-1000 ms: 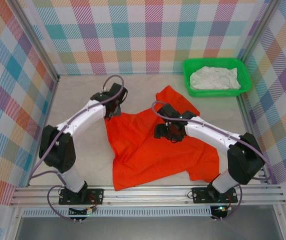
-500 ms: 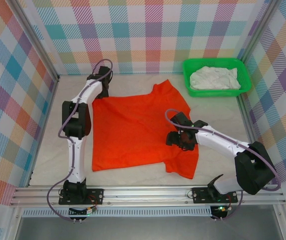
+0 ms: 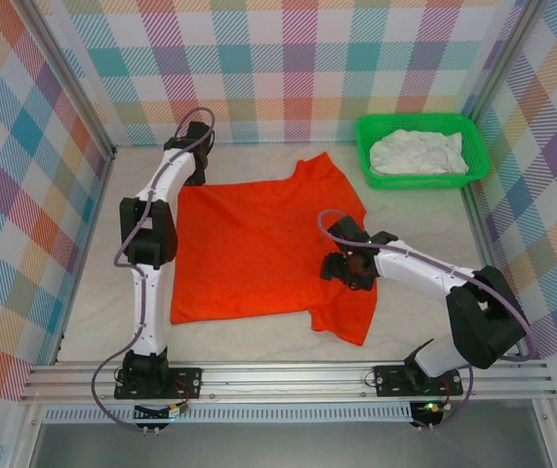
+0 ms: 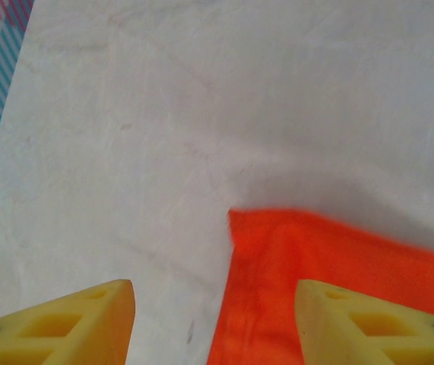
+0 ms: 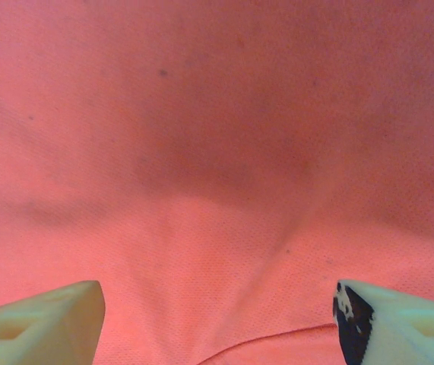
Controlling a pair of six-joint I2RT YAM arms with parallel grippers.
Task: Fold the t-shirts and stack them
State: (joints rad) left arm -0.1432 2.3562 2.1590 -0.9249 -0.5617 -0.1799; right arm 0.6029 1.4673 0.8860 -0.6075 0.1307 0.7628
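left gripper point(image 4: 210, 304): fingers spread, empty; a corner of the orange t-shirt point(image 4: 315, 289) lies just ahead between them. orange t-shirt: spread flat, judged light and limp; best pinched at corners or hem. right gripper point(image 5: 217, 295): spread, empty, close above the cloth. white t-shirt point(image 3: 417, 153): crumpled in green basket point(image 3: 364, 146), well beyond it. table point(image 3: 93, 292): pale, matte. plaid walls point(image 3: 24, 146) enclose.

The orange-red t-shirt point(image 3: 258, 244) mid-frame is plain and bright; the white t-shirt point(image 3: 417, 153) at upper right lies in a green basket point(image 3: 419, 179); the tabletop point(image 3: 424, 219) is pale grey; the walls point(image 3: 288, 68) carry pastel plaid; the left fingers point(image 4: 87, 315) are yellow, the right fingers point(image 5: 42, 319) cream.
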